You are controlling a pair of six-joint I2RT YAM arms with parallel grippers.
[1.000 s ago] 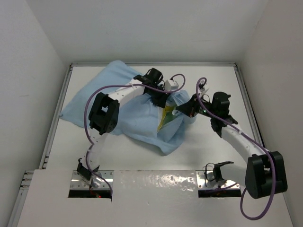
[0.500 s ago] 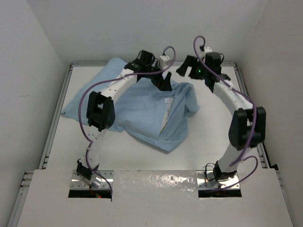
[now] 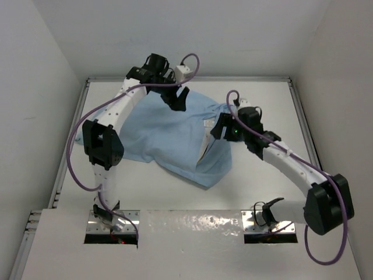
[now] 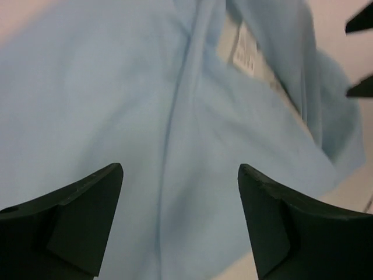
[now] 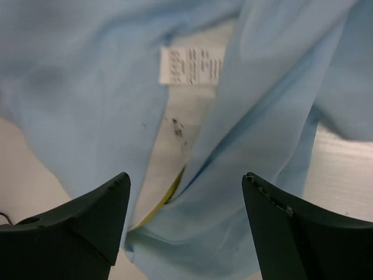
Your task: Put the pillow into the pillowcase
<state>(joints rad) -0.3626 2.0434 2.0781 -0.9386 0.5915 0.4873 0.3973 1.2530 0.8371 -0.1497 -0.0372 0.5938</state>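
The light blue pillowcase lies spread and bulging across the table, its open end toward the right. The pillow shows only through that opening, as a white strip with a sewn label and a yellow edge; the rest is covered by fabric. In the left wrist view the pillow peeks out with its label at the upper right. My left gripper hovers open above the case's far edge. My right gripper hangs open over the opening, with nothing between its fingers.
White walls enclose the table on three sides, with a metal rail along the left edge and another at the right. Purple cables loop off both arms. Bare white tabletop lies right of the case.
Both grippers opened and let go of the pillowcase, whose opening dropped down over the pillow. The left arm drew back and left; the right arm swung up to the back, then down again.
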